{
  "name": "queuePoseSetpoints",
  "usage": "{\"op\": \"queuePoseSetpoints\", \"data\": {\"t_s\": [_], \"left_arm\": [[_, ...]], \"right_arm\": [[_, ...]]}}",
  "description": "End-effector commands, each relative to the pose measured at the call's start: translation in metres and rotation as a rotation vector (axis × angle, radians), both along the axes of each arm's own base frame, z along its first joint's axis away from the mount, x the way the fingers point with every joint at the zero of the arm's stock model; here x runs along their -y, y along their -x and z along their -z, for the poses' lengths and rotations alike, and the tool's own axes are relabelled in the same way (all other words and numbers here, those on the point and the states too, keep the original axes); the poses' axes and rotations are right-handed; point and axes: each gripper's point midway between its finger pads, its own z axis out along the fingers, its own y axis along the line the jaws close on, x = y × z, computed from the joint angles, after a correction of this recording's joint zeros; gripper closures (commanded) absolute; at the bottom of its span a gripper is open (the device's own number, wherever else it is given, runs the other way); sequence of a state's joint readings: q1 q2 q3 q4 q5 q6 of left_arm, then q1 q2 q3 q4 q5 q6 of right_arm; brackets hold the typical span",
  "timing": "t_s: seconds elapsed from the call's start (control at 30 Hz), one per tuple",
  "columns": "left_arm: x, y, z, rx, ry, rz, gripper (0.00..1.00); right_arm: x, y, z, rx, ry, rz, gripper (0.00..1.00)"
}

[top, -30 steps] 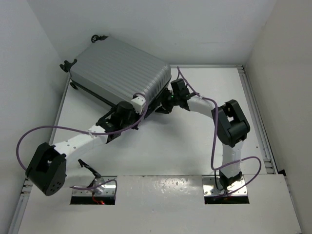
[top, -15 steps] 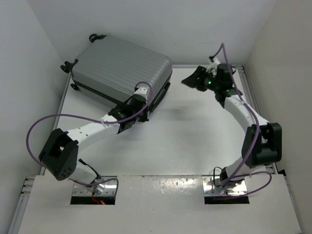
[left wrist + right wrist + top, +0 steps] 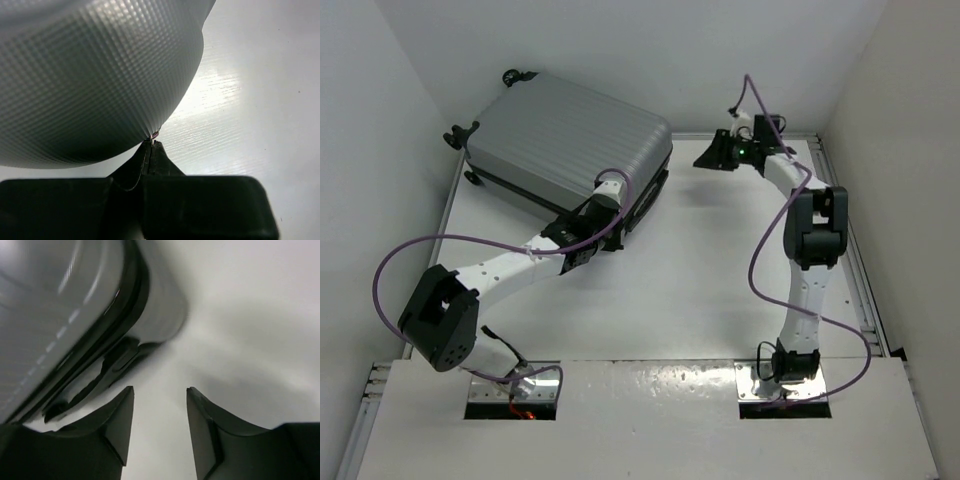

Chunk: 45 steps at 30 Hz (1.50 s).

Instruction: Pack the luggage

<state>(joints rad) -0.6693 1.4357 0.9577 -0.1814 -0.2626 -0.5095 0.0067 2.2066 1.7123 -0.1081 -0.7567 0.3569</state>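
Observation:
The luggage, a silver-grey ribbed hard-shell case with black trim and small wheels, lies closed at the table's far left. My left gripper sits at its near corner. In the left wrist view the shell fills the upper left, and my left gripper is shut on a tiny metal zipper pull at the shell's edge. My right gripper hovers to the right of the case, apart from it. In the right wrist view it stands open and holds nothing, facing the case's dark seam.
White walls close in on the left, back and right. A metal rail runs along the table's right edge. The right arm's elbow stands high over the right side. Purple cables loop off both arms.
My right gripper has swung away from the luggage's side, to the right and towards the back, and stayed part open. The left gripper has stayed shut at the near corner, and its arm's elbow has shifted.

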Motion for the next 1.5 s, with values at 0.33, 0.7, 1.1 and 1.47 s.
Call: {"op": "queuePoseSetpoints", "data": {"t_s": [0.33,0.7,1.1,1.47], "left_arm": [[0.003,-0.023,-0.065,0.194,0.103,-0.063,1.00],[0.003,-0.024,-0.062,0.190,0.089,-0.058,1.00],[0.002,-0.023,-0.056,0.178,0.070,-0.052,1.00],[-0.010,-0.022,-0.052,0.122,0.102,-0.163,1.00]], "right_arm": [[-0.087,0.005,-0.008,0.085,-0.119,-0.164,0.51],[-0.090,-0.016,0.009,0.173,-0.053,-0.188,0.57],[-0.120,0.004,0.026,0.091,-0.188,-0.319,0.74],[-0.192,0.109,0.002,0.054,-0.293,-0.526,0.84]]}}
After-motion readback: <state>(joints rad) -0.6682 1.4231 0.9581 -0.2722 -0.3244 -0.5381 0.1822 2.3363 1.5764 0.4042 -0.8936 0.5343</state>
